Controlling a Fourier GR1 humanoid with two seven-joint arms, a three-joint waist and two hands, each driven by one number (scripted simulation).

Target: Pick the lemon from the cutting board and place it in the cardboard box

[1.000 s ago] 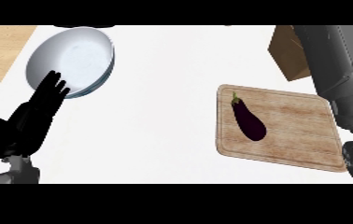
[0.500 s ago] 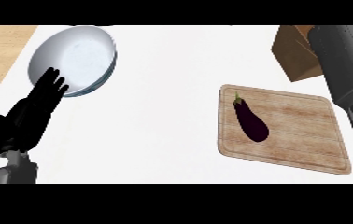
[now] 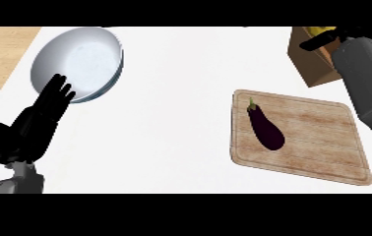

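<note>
Head view: my right hand (image 3: 320, 39) hung over the cardboard box (image 3: 314, 65), fingers curled on a yellow thing, presumably the lemon (image 3: 320, 31). I'd have lowered inside before letting go. Left hand (image 3: 40, 119) rested open by the bowl (image 3: 78, 63).

Left hand (image 3: 40, 122) sits low at the view's left edge — open, black fingers straight and together, pointing up and slightly right, at rest. Its grey forearm (image 3: 22, 181) shows just beneath it in the bottom-left corner. Over on the right, the right forearm (image 3: 355, 68) runs up along the edge — grey, tilted a little inward toward the top. The right hand (image 3: 323, 38) is up at the top-right corner, only dark fingers showing.
</note>
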